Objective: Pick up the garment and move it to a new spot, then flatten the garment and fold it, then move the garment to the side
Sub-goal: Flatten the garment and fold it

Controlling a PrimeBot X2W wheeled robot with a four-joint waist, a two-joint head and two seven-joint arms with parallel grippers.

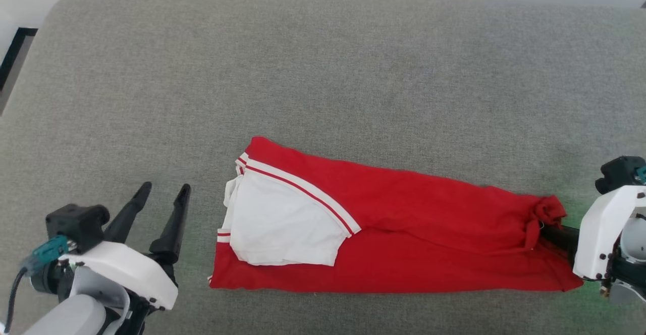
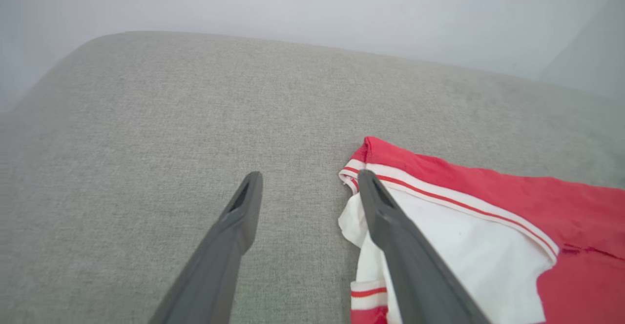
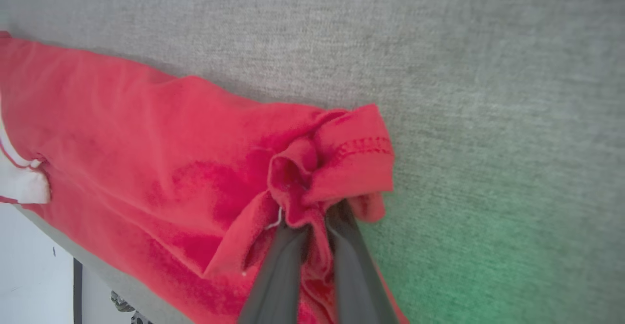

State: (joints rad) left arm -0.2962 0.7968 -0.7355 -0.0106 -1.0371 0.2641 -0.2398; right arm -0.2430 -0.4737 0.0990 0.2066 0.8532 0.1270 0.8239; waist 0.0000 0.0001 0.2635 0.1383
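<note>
**Right gripper pinches the shirt's hem corner; left gripper stands open beside the sleeve end**

Nearest the robot, the left gripper [image 1: 166, 187] sits at the lower left of the head view. Its two dark fingers are spread apart with nothing between them. They point up the view, with a strip of bare fabric between them and the garment [image 1: 404, 224]. In the left wrist view the same gripper [image 2: 309, 175] shows grey cloth between its fingers. One finger crosses in front of the white sleeve [image 2: 488, 246].

At the lower right, the right gripper [image 1: 547, 231] reaches in from the side. In the right wrist view its fingers [image 3: 342, 265] are drawn close together on a bunched corner of the red hem [image 3: 342, 153]. The stitched edge curls over above the fingertips.

The garment lies as a long, narrow folded band across the near middle of the grey fabric surface [image 1: 323, 72]. Its sleeve end is toward the robot's left and its hem end toward the right. The white sleeve [image 1: 282, 224] rests on top of the red body. A red-and-white striped band [image 1: 303, 188] runs slantwise along the sleeve's upper edge. The hem end is rumpled where it is gripped.

Beyond the garment the grey surface stretches bare to its rounded far edge. A dark-edged object [image 1: 15, 52] stands off its far left corner, and a pale wall [image 2: 312, 2] rises behind.
</note>
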